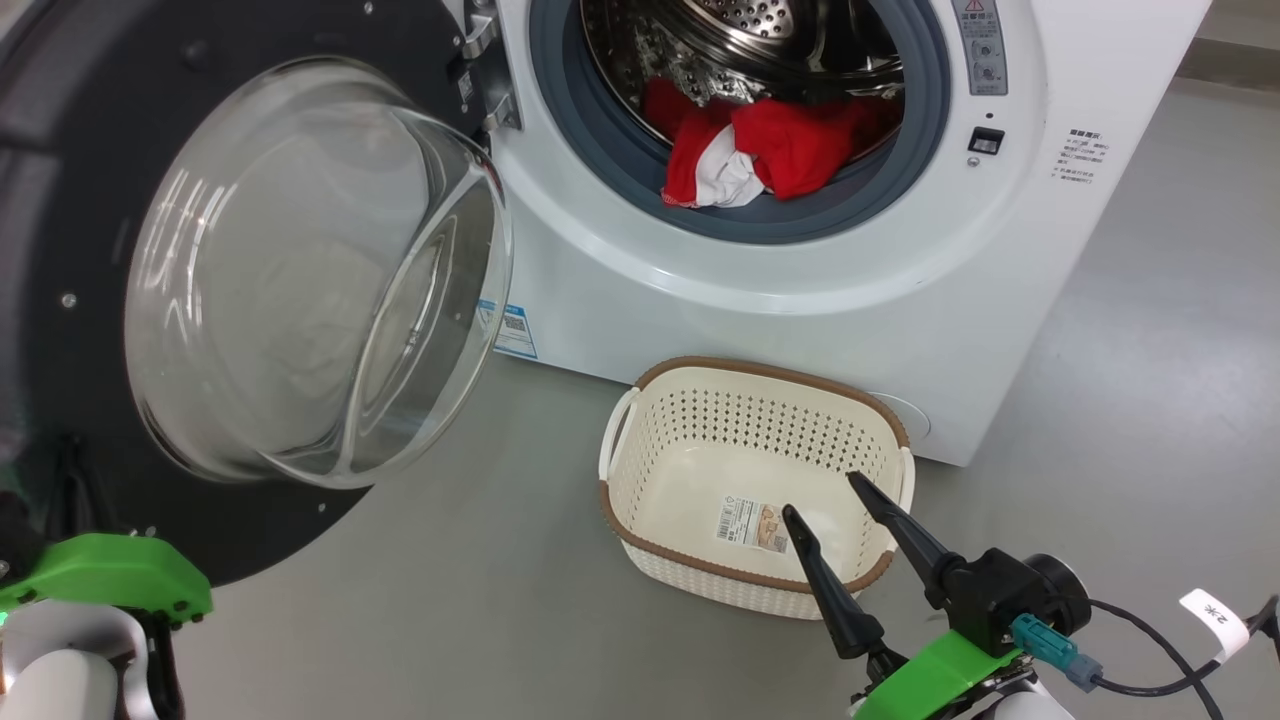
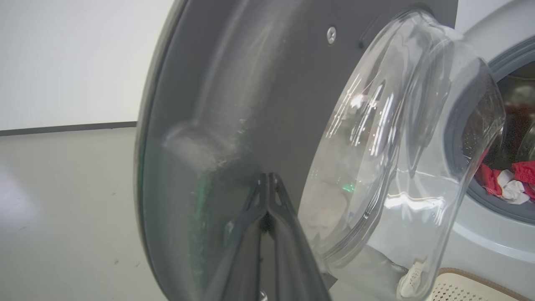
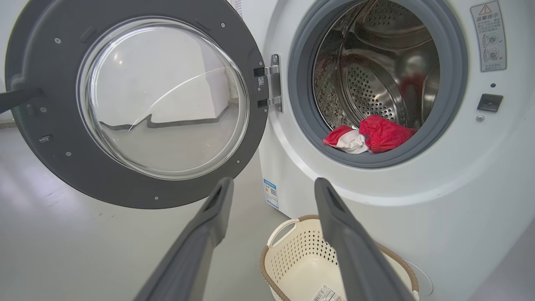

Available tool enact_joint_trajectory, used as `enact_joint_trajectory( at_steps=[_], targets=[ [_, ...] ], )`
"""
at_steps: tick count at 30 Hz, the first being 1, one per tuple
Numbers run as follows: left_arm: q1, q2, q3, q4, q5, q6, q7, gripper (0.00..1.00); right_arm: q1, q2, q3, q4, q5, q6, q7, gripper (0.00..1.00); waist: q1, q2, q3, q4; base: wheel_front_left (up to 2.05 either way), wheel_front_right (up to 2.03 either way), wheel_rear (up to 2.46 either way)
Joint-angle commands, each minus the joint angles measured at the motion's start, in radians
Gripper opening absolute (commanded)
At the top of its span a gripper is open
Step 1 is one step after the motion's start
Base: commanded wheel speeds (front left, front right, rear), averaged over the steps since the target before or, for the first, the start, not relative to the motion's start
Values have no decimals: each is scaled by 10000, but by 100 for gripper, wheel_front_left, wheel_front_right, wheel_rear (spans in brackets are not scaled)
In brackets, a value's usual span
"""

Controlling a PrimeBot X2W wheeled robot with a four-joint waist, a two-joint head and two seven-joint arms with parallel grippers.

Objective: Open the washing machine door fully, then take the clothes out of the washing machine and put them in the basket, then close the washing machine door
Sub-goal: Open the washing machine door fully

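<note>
Smooth pale grey floor, faint sheen with soft light patches, plain white wall behind, thin dark skirting strip where wall meets floor, even indoor light

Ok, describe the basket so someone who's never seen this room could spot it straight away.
Find the big white washing machine with its round door swung open. On the grey floor in front of it sits the basket: small, cream, perforated plastic with a brown rim, empty apart from a paper label.
</note>
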Motion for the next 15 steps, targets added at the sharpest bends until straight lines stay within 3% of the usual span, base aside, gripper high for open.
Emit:
enact_joint_trajectory(
  at_steps=[1,15],
  targets=[
    [-516,593,533,-74,-88,-31,-166,0,-370,34,255,-206,-53,62,-65,100,0,0,9,-28,0,0,0],
    [-1145,774,896,1043,-128,-391,-615,0,-563,-126,304,-256,-140,62,-65,100,0,0,387,-225,0,0,0]
  ],
)
